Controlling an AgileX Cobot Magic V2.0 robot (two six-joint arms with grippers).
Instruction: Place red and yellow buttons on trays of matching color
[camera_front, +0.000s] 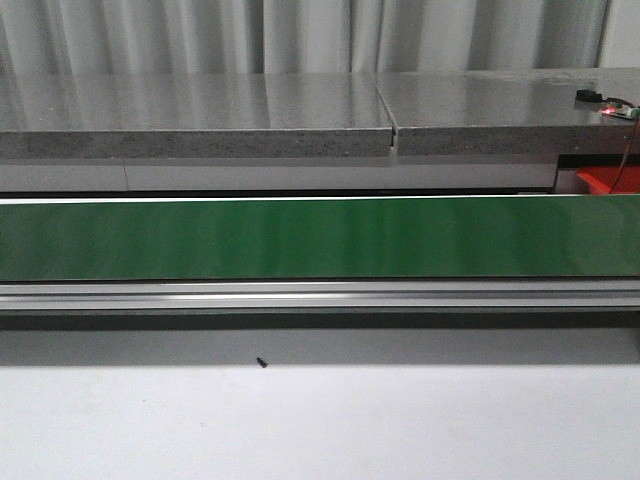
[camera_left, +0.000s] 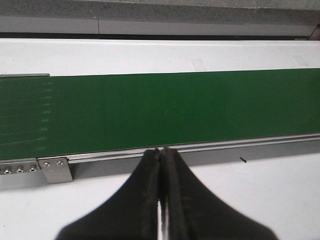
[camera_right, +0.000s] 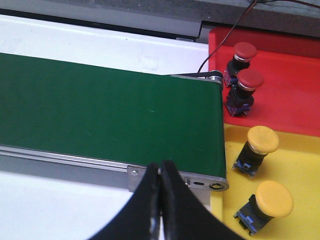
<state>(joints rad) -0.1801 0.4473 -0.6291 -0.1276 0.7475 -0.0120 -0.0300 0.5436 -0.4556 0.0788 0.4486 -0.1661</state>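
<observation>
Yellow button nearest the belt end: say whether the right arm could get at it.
Probably yes. The yellow button sits uncovered in the yellow tray, beside the right pincer, which is shut and would need opening.

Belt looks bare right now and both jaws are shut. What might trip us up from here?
1. Both the left gripper and right gripper are shut; a button arriving on the green belt would likely pass ungrabbed.
2. The red buttons crowd the red tray's belt-side edge, so another drop there may knock them.
</observation>
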